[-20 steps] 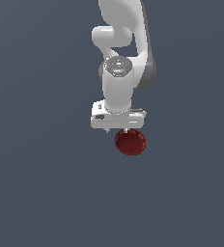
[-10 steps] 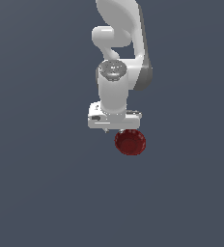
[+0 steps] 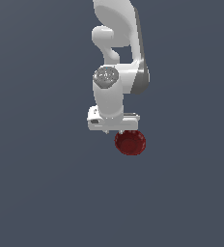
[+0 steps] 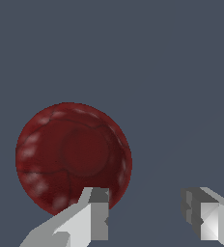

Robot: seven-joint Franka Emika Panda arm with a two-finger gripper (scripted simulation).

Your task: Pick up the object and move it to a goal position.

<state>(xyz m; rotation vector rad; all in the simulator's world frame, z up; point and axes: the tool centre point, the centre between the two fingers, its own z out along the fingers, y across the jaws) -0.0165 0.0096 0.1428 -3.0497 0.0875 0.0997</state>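
Dark red and glossy, the bowl reads as a hard, glazed or moulded shell: pale highlights speckle its ribbed outer band, and a smoother round disc sits at its centre. From that finish I judge it stiff, fairly light and slippery, with curved walls that would let flat pads skate off unless they close squarely. The scalloped rim looks like the best place to take hold, one finger inside and one outside the wall, rather than both across the full width (which seems well beyond the span available). In the wrist view the end effector stands with its two pale grey fingers well apart and nothing between them; the bowl lies off to one side of the gap, its edge just behind one fingertip, so the end effector is not yet centred on it. In the exterior view the bowl sits on the plain slate-grey bench at about five o'clock from the white arm's wrist, partly tucked under the hand. The arm itself is smooth, rounded white casing with a grey joint cap. No goal marker is visible in either view.
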